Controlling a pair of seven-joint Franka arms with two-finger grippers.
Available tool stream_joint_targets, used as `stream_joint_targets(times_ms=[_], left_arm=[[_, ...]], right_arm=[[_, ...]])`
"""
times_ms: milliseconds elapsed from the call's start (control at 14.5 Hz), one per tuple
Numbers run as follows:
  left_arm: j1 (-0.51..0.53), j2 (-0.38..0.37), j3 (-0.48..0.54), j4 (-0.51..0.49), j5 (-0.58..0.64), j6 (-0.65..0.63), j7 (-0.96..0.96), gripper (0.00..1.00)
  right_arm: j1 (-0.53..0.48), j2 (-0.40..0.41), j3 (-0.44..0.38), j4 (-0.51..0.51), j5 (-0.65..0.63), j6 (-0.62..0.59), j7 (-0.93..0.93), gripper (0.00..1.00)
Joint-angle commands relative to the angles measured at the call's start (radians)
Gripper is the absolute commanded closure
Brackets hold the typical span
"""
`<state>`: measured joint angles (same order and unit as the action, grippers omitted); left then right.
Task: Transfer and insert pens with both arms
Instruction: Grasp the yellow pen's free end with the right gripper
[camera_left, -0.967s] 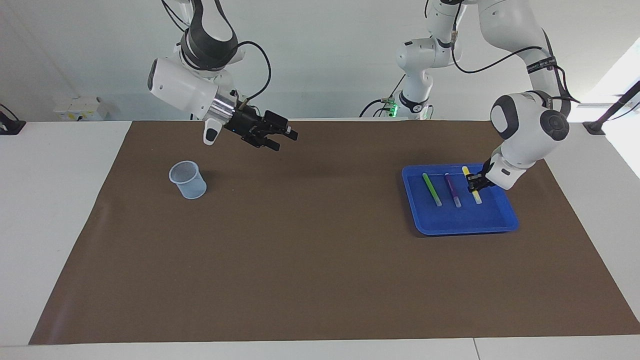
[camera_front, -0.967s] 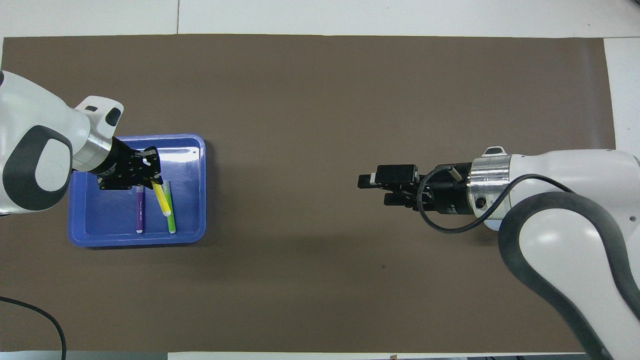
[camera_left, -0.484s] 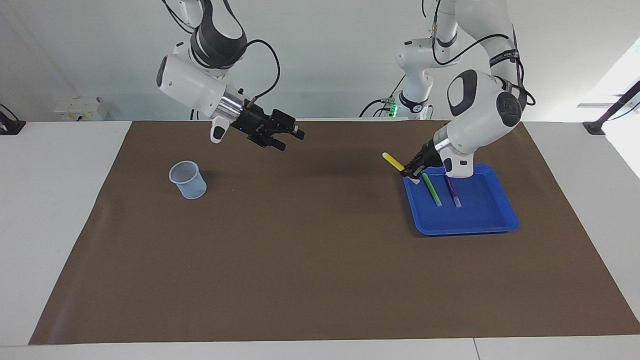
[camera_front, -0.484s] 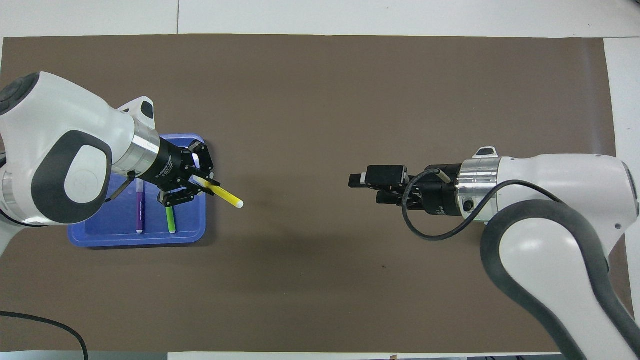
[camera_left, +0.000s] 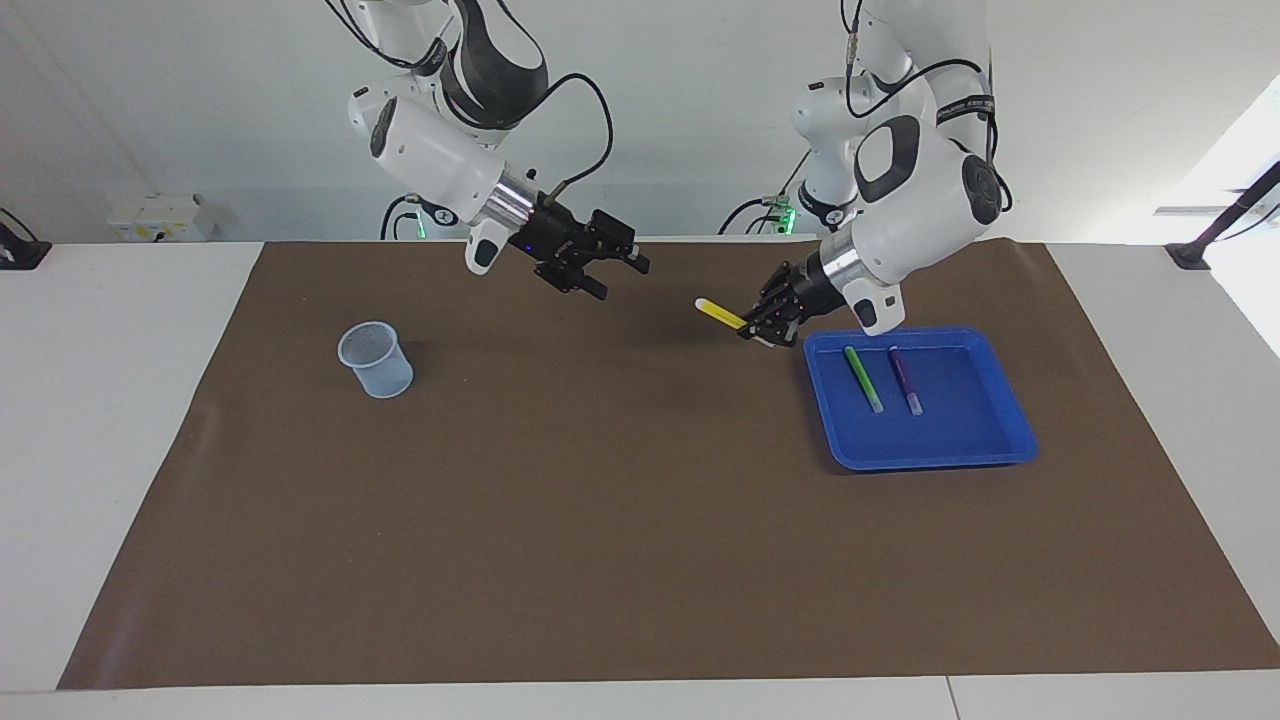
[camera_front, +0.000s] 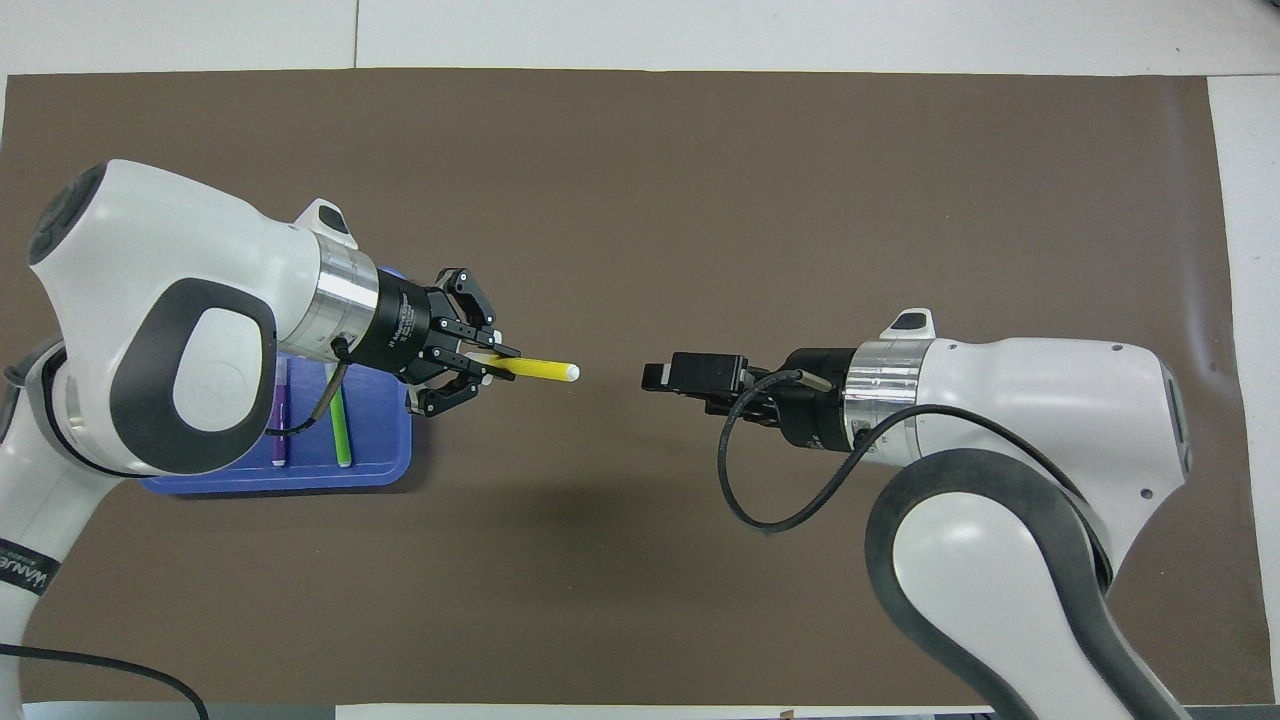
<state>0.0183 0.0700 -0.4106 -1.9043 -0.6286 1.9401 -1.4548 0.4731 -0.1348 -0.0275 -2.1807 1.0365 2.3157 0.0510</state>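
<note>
My left gripper (camera_left: 757, 325) is shut on the yellow pen (camera_left: 720, 313) and holds it in the air over the mat beside the blue tray (camera_left: 930, 452). The pen's pale end points toward my right gripper (camera_left: 622, 278), which is open and raised over the middle of the mat, a short gap from the pen tip. In the overhead view the left gripper (camera_front: 490, 360) and the yellow pen (camera_front: 540, 368) face the right gripper (camera_front: 652, 375). The green pen (camera_left: 863, 378) and purple pen (camera_left: 905, 380) lie side by side in the tray.
A clear plastic cup (camera_left: 376, 358) stands upright on the brown mat (camera_left: 600, 520) toward the right arm's end. It is hidden under the right arm in the overhead view. The white bases of the two arms stand at the table's edge nearest the robots.
The left gripper has lifted the yellow pen out of the tray and carried it toward the middle of the mat. The right gripper has moved toward the middle to face it.
</note>
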Motion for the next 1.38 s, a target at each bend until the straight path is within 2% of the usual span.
stream_joint_targets(times_ms=[0,207,898,1244,1313], left_arm=[[0.002,-0.01,-0.042,-0.013,-0.043,0.045,-0.073,1.0],[-0.018,-0.012,-0.051,-0.027,-0.08,0.091,-0.114,1.0],[-0.034,-0.029,-0.062,-0.071,-0.137,0.134,-0.107,1.0],[-0.034,-0.029,-0.062,-0.075,-0.144,0.135,-0.105,1.0],[-0.034,-0.029,-0.062,-0.075,-0.146,0.135,-0.105,1.0]], right_arm=[[0.013,0.017,0.001,-0.013,0.028,0.034,0.003,0.0],[0.084,0.04,0.001,-0.011,0.074,0.16,0.012,0.0],[0.085,0.055,0.0,0.012,0.083,0.162,0.033,0.01],[0.088,0.06,0.0,0.019,0.083,0.169,0.035,0.39],[0.088,0.06,0.0,0.019,0.083,0.169,0.035,0.42]])
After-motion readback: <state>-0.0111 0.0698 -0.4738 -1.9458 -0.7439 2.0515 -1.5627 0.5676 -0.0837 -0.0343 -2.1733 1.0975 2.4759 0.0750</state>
